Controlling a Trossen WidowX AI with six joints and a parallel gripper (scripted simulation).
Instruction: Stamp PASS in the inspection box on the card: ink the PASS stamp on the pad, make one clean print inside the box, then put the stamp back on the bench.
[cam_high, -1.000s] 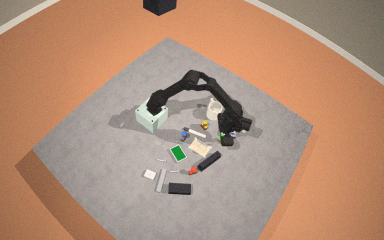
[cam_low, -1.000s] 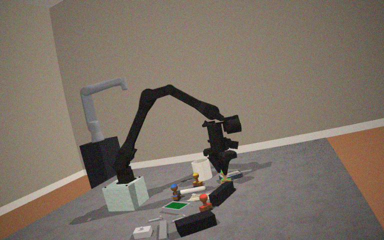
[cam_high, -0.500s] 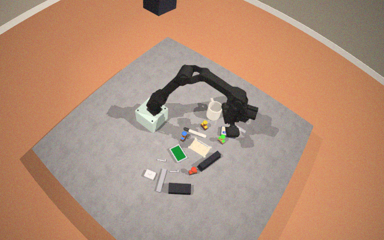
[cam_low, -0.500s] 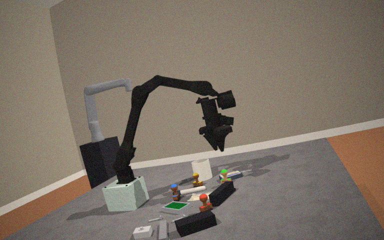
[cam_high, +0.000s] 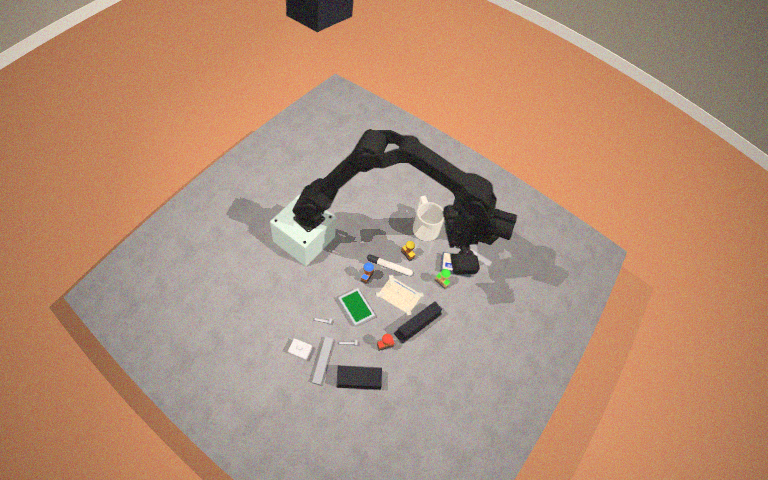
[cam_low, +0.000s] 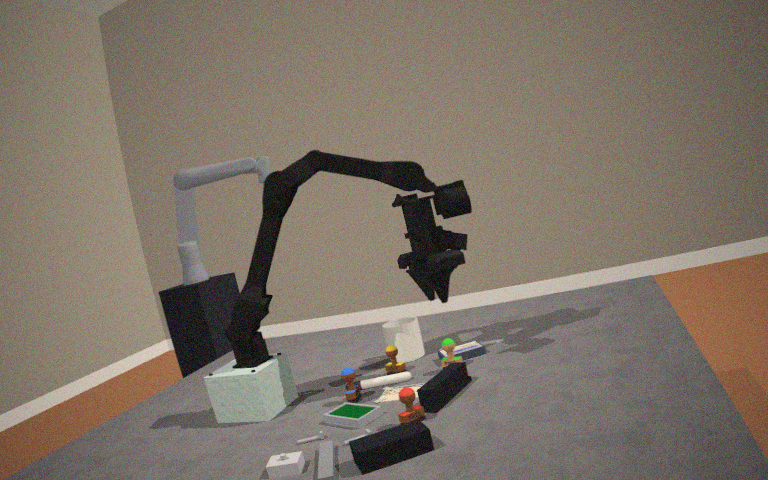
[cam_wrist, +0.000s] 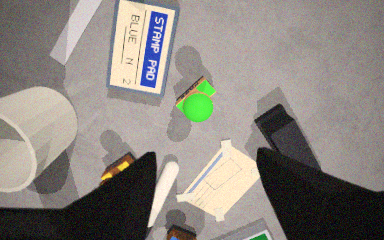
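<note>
The green-knobbed stamp (cam_high: 444, 277) (cam_low: 449, 353) (cam_wrist: 198, 106) stands upright on the bench, with dark lettering on its base's edge too small to read. My gripper (cam_low: 438, 300) (cam_wrist: 207, 157) is open and empty, above the bench. The cream card (cam_high: 399, 295) (cam_low: 390, 394) (cam_wrist: 225, 200) is taped flat at its corners; in the wrist view I make out no print inside its box outline. The open green pad (cam_high: 356, 306) (cam_low: 352, 412) (cam_wrist: 259, 237) lies beside the card, mostly cut off in the wrist view.
A blue-labelled stamp pad box (cam_high: 447, 261) (cam_wrist: 128, 50) lies near the green stamp. Yellow (cam_high: 408, 249), blue (cam_high: 368, 271) and red (cam_high: 386, 341) stamps stand around the card. A white mug (cam_high: 428, 221), a marker (cam_high: 390, 264) and two black blocks (cam_high: 418, 322) (cam_high: 359, 377) are also there.
</note>
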